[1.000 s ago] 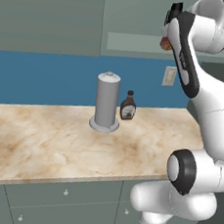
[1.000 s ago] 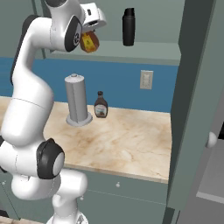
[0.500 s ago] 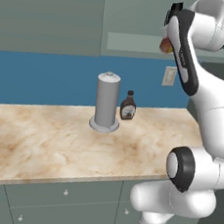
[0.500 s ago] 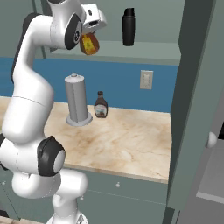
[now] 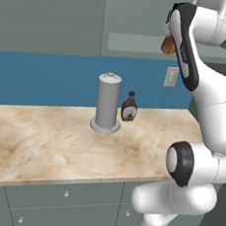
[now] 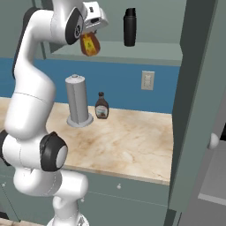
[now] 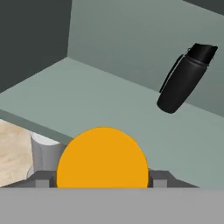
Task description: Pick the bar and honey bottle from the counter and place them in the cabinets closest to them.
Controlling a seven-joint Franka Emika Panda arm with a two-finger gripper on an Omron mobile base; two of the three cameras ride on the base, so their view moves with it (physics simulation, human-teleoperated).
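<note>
The claw is squeezing the honey bottle and holds it up high, near the front edge of the cabinet shelf. A black bottle stands on that shelf. Down on the surface stand a grey roll holder and a brown bottle, perhaps touching.

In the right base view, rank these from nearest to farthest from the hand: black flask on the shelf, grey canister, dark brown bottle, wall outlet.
Hand grips the honey bottle.
1. Black flask, on the shelf to its right.
2. Grey canister, on the counter below it.
3. Dark brown bottle, beside the canister.
4. Wall outlet, far right; close to the bottle's rank.
</note>
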